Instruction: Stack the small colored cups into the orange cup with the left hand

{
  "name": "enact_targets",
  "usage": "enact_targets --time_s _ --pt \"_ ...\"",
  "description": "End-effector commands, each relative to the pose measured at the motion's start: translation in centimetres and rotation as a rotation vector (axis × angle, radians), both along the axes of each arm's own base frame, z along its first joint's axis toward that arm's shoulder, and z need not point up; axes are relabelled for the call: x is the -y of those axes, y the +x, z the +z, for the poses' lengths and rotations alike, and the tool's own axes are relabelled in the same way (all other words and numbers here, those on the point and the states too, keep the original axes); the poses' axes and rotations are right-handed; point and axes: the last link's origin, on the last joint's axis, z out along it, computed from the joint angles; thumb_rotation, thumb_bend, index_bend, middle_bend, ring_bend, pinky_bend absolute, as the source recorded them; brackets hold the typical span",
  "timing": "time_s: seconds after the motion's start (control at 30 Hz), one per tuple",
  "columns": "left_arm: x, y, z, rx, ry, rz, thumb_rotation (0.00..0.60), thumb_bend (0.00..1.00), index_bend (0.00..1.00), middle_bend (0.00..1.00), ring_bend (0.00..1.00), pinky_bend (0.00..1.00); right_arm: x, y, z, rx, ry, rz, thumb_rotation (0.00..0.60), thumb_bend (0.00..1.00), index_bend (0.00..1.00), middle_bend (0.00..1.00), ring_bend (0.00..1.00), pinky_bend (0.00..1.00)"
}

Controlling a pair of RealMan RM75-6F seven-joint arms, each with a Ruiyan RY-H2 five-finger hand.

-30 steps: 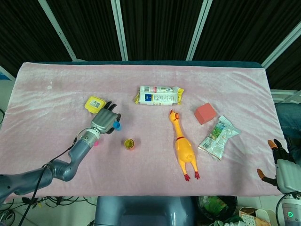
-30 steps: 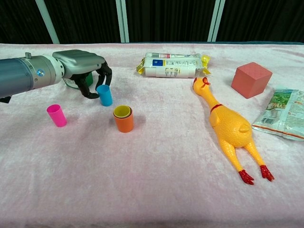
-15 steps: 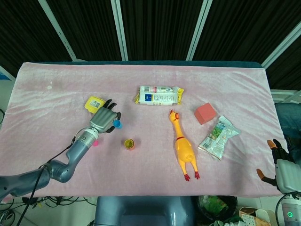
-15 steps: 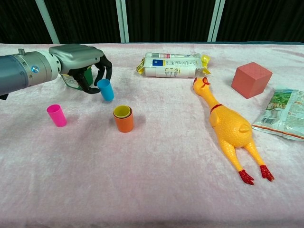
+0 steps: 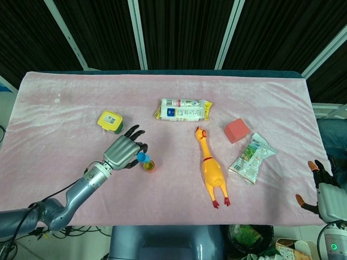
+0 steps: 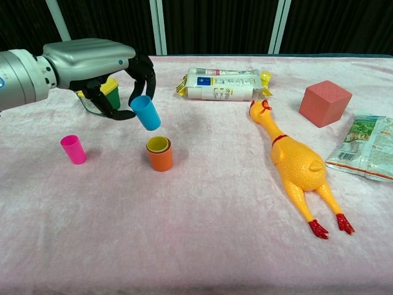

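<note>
Chest view — left hand (image 6: 101,61) pinches blue cup (image 6: 145,112), tilted, above orange cup (image 6: 160,157).

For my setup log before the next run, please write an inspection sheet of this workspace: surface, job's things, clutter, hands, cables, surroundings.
Surface: pink plush cloth covering the table, lightly wrinkled.
Job's things: small blue plastic cup held tilted in the air just above the orange cup, which already has a yellow cup nested in it; small pink cup upright, apart to the left.
Clutter: yellow rubber chicken, red cube, white wrapped packet, green snack bag, yellow-lidded jar.
Hands: left hand grips the blue cup; right hand off the table edge, holding nothing.
Cables: dark cables below the table's front left edge.
Surroundings: black curtain with grey frame bars.
</note>
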Motion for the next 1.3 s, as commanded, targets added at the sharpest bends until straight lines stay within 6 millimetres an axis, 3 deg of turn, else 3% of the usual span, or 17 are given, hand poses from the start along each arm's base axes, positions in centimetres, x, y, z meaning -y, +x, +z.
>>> enact_targets --time_s 0.03,0.23,1.03,1.2,1.3 --pt "1.6 0.3 0.4 0.004 -0.035 -0.023 0.6 0.38 0.51 0.56 0.1 0.0 0.0 0.0 0.0 0.001 0.002 -0.002 0.6 0.19 0.0 0.02 0.13 0.17" --pt "2.1 0.6 -0.1 -0.032 -0.057 -0.038 0.6 0.38 0.51 0.55 0.1 0.0 0.0 0.0 0.0 0.003 0.002 -0.001 0.6 0.19 0.0 0.02 0.13 0.17" --pt "0.0 0.5 -2.3 -0.081 -0.039 -0.001 0.6 0.38 0.5 0.55 0.1 0.0 0.1 -0.1 0.1 0.005 0.003 -0.003 0.6 0.19 0.0 0.02 0.13 0.17" --pt "-0.1 0.4 -2.7 -0.098 -0.044 0.0 0.6 0.32 0.45 0.52 0.09 0.0 0.0 -0.1 0.0 0.005 0.004 -0.004 0.6 0.19 0.0 0.02 0.13 0.17" --pt "-0.3 0.2 -2.9 -0.116 -0.039 0.012 0.6 0.22 0.37 0.42 0.04 0.0 0.1 -0.1 0.1 0.006 0.001 -0.005 0.6 0.19 0.0 0.02 0.13 0.17"
